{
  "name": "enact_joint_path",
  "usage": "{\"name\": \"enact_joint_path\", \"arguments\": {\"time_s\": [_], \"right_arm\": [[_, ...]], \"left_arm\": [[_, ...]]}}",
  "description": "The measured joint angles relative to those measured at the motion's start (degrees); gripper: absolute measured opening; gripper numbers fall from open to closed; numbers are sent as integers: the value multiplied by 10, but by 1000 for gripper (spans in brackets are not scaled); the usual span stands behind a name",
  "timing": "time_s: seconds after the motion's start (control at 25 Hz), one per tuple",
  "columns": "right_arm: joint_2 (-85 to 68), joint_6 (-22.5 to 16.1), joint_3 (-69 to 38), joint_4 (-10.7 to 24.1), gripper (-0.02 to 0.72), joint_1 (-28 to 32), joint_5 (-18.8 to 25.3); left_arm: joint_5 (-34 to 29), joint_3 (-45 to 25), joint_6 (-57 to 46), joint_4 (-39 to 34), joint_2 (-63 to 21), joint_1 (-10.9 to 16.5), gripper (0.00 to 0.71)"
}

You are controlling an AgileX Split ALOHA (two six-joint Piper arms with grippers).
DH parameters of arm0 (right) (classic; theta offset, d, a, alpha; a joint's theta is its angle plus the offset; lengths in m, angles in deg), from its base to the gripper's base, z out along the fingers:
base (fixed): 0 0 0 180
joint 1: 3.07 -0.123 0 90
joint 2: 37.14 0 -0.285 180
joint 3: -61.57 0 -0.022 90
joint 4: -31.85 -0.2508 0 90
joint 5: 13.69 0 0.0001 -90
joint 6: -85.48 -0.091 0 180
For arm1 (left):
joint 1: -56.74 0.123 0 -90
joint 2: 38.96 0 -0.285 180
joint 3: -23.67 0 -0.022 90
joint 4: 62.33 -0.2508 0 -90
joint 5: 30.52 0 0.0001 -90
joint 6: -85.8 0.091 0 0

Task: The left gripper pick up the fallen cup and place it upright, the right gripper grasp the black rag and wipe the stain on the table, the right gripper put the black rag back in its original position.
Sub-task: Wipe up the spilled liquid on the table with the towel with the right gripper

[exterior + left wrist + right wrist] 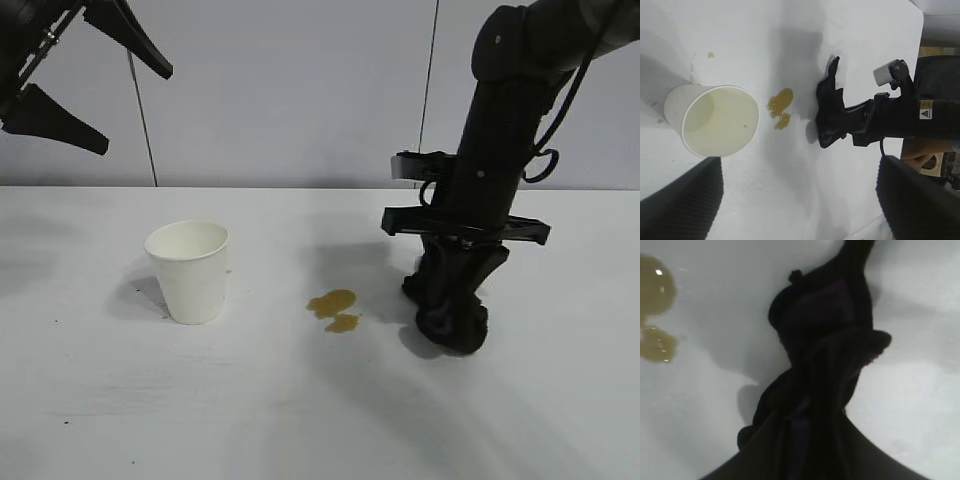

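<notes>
The white paper cup [190,270] stands upright on the white table [300,430], left of centre; it also shows in the left wrist view [715,120]. My left gripper [130,110] is open and empty, raised high above the table's far left; in its own view it [797,172] is apart from the cup. The yellowish-brown stain [335,308] lies mid-table. My right gripper [458,245] is shut on the black rag [450,305], which hangs down with its lower end at the table just right of the stain. In the right wrist view the rag [825,365] hides the fingers, and the stain [655,315] lies beside it.
A few small brown drops [710,55] lie on the table near the cup. A grey wall panel [290,90] stands behind the table. Bare tabletop lies in front of the cup and the stain.
</notes>
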State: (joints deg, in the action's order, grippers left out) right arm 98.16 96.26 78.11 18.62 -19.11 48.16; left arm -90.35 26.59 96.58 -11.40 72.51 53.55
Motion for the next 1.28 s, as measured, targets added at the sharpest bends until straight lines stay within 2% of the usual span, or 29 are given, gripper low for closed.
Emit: {"name": "enact_joint_path", "arguments": {"time_s": [0.16,0.32,0.68,1.12,1.28], "right_arm": [[0,13,1,-9,124,-43,-39],[2,14,28,-20,124,-72,-56],[19,17,70,-79,124,-84,-75],[54,25,70,-77,124,-133,-101],[54,2,71,-37,124,-133,-92]], "left_arm": [[0,0,0,0,0,0,603],[0,0,0,0,0,0,603],[0,0,0,0,0,0,603],[-2,0,0,0,0,0,603],[-3,0,0,0,0,0,603]]}}
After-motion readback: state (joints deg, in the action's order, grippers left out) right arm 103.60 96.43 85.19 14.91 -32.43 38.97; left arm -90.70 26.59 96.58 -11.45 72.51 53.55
